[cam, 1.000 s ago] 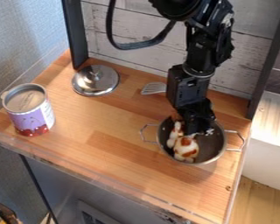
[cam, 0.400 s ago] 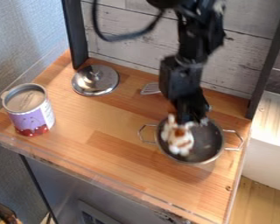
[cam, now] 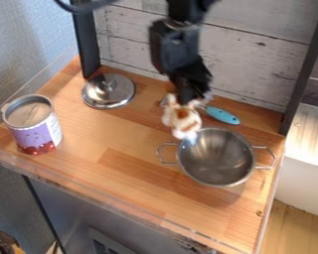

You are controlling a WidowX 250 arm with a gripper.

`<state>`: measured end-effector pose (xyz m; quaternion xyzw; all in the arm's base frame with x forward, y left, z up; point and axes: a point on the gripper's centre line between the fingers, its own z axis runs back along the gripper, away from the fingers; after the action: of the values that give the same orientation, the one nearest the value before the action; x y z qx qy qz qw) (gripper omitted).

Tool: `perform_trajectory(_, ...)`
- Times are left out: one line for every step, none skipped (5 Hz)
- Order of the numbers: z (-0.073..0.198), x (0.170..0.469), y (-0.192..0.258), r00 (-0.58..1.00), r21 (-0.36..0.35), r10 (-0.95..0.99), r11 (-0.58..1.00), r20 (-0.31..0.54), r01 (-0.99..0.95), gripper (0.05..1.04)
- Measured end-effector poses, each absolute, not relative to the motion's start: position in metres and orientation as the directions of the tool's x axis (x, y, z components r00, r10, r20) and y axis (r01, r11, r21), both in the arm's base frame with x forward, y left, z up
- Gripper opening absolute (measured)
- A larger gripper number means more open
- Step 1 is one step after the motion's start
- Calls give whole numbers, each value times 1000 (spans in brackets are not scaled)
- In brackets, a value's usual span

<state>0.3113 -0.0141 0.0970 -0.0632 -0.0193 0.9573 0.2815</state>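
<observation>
My black gripper hangs over the back middle of the wooden counter, shut on a white plush toy with orange-brown patches. The toy dangles from the fingertips, up and to the left of a silver metal pot with two wire handles. Nothing lies inside the pot. Behind the toy and gripper is a spatula with a blue handle, its metal head partly hidden by them.
A round metal lid lies at the back left. At the left edge stands a purple and white can. A wooden plank wall and dark posts border the counter's back.
The gripper has lifted the toy out of the pot and carried it up and to the left. The spatula's blue handle has come into sight, and the pot has stayed put.
</observation>
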Motion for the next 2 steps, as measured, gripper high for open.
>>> perform_trajectory(98, 314, 19, -873, -88, 473, -881, -118, -465, 122)
perform_trajectory(83, 321, 43, -889, -120, 448, -892, -95, -437, 122)
